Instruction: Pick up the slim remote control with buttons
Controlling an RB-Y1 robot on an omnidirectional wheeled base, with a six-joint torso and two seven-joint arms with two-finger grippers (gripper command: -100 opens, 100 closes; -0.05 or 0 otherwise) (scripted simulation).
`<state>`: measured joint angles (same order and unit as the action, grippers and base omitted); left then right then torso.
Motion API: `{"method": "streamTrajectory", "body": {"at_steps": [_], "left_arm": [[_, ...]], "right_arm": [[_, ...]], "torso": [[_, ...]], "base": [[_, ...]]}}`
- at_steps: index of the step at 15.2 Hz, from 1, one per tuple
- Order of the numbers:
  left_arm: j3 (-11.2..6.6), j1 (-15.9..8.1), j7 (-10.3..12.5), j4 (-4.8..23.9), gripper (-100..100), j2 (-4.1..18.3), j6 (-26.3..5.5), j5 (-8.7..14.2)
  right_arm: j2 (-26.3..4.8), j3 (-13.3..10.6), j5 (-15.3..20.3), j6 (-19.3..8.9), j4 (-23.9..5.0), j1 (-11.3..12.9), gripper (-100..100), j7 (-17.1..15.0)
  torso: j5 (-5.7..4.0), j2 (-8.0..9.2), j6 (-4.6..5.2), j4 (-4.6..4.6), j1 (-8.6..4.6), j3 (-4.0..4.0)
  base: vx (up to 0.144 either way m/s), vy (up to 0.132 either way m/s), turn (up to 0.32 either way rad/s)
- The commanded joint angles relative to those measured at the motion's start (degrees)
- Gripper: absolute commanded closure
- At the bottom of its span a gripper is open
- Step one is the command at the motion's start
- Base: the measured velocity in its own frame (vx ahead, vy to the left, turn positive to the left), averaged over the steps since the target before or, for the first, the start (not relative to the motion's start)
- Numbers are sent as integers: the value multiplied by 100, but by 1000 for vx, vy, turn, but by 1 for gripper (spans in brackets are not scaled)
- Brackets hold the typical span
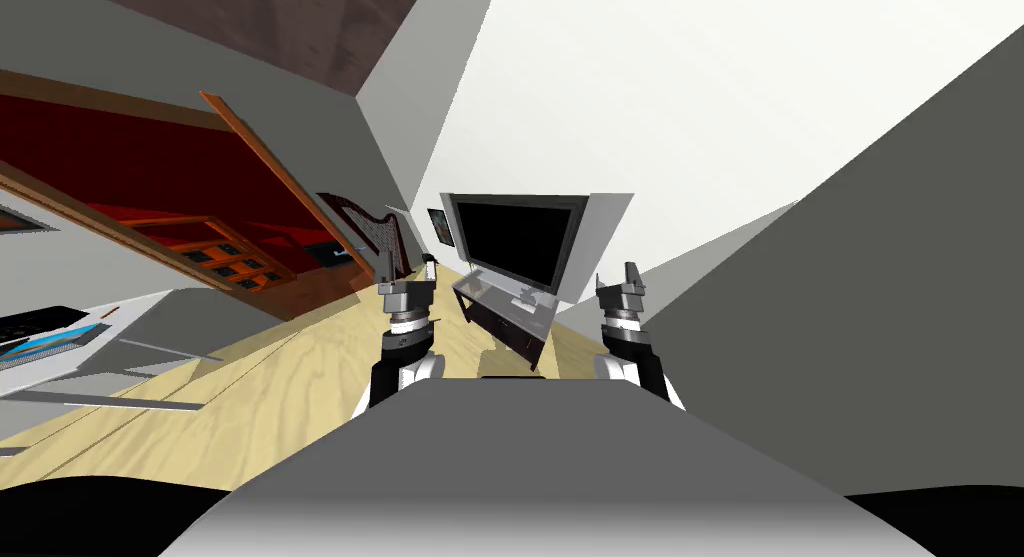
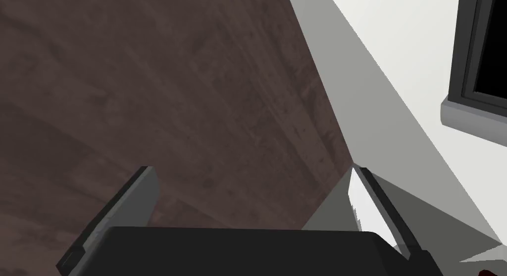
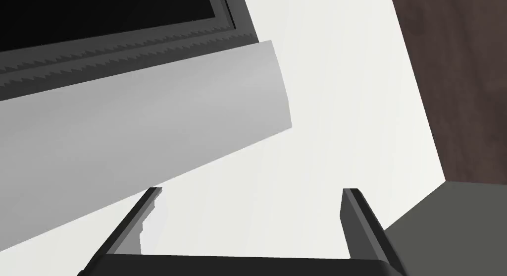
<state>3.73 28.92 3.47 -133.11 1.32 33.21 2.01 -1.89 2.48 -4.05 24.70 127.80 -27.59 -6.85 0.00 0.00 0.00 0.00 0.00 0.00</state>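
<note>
**Remote not yet reached: both grippers empty, the approach left to do**

The remote cannot be picked out with certainty. A few small dark shapes (image 1: 528,299) are seen on the tabletop (image 1: 488,293) of a low dark stand (image 1: 512,333), just in front of the TV (image 1: 515,236). They are too small to be told apart, and the remote is judged to be one of them. The stand is set against the white wall, well ahead across the pale wood floor (image 1: 300,371).

The left gripper (image 1: 408,273) is held up in front of the chest, to the left of the stand. Its fingers (image 2: 133,198) are spread wide, with nothing between them. The right gripper (image 1: 616,279) is raised likewise on the other side, its fingers also wide and empty. Both are pointed upward, and neither is near the tabletop.

As far as is shown, no part of the pickup is done. The stand is yet to be closed on and the remote yet to be found on it. After that, an arm is to be lowered, the fingers set across the remote's narrow width and shut, and the remote lifted clear of the tabletop.
</note>
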Motion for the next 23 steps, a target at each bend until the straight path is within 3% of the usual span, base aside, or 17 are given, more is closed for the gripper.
{"method": "streamTrajectory", "body": {"at_steps": [1,7,9,11,12,13,16,17,18,19,20,22,23], "left_arm": [[0,0,0,0,0,0,0,0],[1,0,0,0,0,0,0,0],[1,0,0,0,0,0,0,0],[1,0,0,0,0,0,0,0],[0,0,0,0,0,0,0,0],[1,0,0,0,0,0,0,0],[0,0,0,0,0,0,0,0],[1,0,0,0,0,0,0,0],[1,0,0,0,0,0,0,0],[1,0,0,0,0,0,0,0],[1,0,0,0,0,0,0,0],[1,0,0,0,0,0,0,0],[0,1,0,0,0,0,0,0]], "right_arm": [[-168,-53,13,-24,-48,14,-100,-1],[-815,-374,92,-167,-337,94,-100,-8],[-1152,-628,154,-278,-564,157,-100,-12],[-1234,-628,154,-278,-564,157,-100,-12],[-1436,-775,190,-341,-695,194,-100,-15],[-1463,-775,190,-341,-695,194,-100,-15],[-1906,-1107,269,-481,-988,274,-100,-20],[-1950,-1107,269,-481,-988,274,-100,-20],[-2131,-1289,313,-557,-1149,319,-100,-22],[-2207,-1289,313,-557,-1149,319,-100,-22],[-2358,-1482,359,-635,-1317,365,-100,-25],[-2469,-1482,359,-635,-1317,365,-100,-25],[-2678,-1684,406,-717,-1492,413,-100,-28]], "torso": [[0,0,0,0,0,0],[3,-16,-5,-3,14,-9],[4,-18,-3,-4,17,-11],[5,-22,-4,-5,21,-13],[4,-20,-1,-5,16,-12],[3,-20,-3,-5,15,-12],[3,-20,-3,-5,14,-12],[3,-22,-5,-5,15,-13],[4,-22,-3,-5,17,-13],[4,-26,-5,-6,19,-15],[4,-27,-3,-6,18,-16],[5,-25,-4,-6,22,-14],[5,-20,0,-5,18,-12]], "base": [[5,8,59],[28,30,136],[45,52,171],[43,36,141],[44,33,131],[42,35,148],[47,33,183],[50,39,165],[65,40,226],[67,38,193],[37,51,212],[48,37,142],[27,33,113]]}}
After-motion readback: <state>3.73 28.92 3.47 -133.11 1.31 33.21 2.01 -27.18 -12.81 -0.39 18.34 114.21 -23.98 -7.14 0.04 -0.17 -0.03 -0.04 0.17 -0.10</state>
